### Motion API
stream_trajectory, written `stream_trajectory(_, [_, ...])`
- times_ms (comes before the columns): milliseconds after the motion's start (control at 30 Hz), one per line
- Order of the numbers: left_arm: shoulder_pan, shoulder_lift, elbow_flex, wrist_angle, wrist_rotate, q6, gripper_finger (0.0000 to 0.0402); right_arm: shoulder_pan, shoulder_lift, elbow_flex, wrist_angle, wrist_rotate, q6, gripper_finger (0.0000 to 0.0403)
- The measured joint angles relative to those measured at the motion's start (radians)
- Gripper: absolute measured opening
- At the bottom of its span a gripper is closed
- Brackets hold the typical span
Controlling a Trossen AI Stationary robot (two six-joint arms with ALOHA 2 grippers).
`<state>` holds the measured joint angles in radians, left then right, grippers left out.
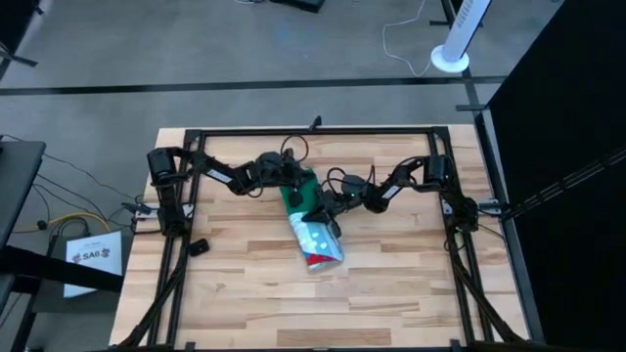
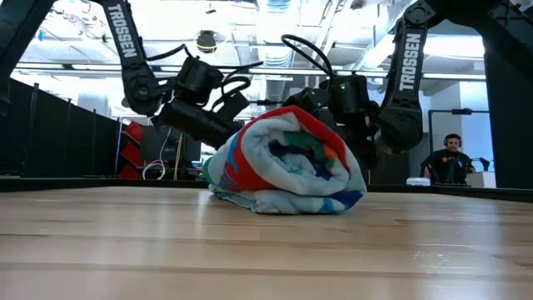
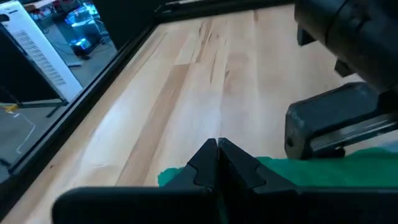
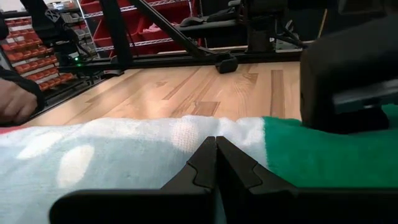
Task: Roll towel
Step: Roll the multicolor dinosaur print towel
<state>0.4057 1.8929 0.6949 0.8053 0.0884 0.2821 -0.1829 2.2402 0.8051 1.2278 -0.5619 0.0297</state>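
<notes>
The left pincer (image 1: 296,184) is pressing clenched against the green end of the towel (image 1: 315,233), which is lying rolled at the middle of the desk (image 1: 411,284); the right pincer (image 1: 319,211), also clenched, is resting on the roll

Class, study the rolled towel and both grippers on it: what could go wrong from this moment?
1. The towel is rolled, yet both the left gripper and right gripper have shut fingers, the left at its green end and the right at its middle; lifting away could snag the cloth and loosen the roll.
2. The arms crowd together over the towel in the high view, so a careless retreat might make them collide.
</notes>
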Motion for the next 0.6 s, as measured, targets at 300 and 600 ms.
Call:
stream_trajectory(300, [-0.013, -0.316, -0.013, -0.450, -0.198, 0.089, 0.0000, -0.002, -0.001, 0.001, -0.007, 0.008, -0.017, 0.0000])
stream_trajectory(600, [-0.227, -0.501, -0.245, -0.557, -0.280, -0.202, 0.0000, -0.018, 0.000, 0.001, -0.001, -0.004, -0.038, 0.0000])
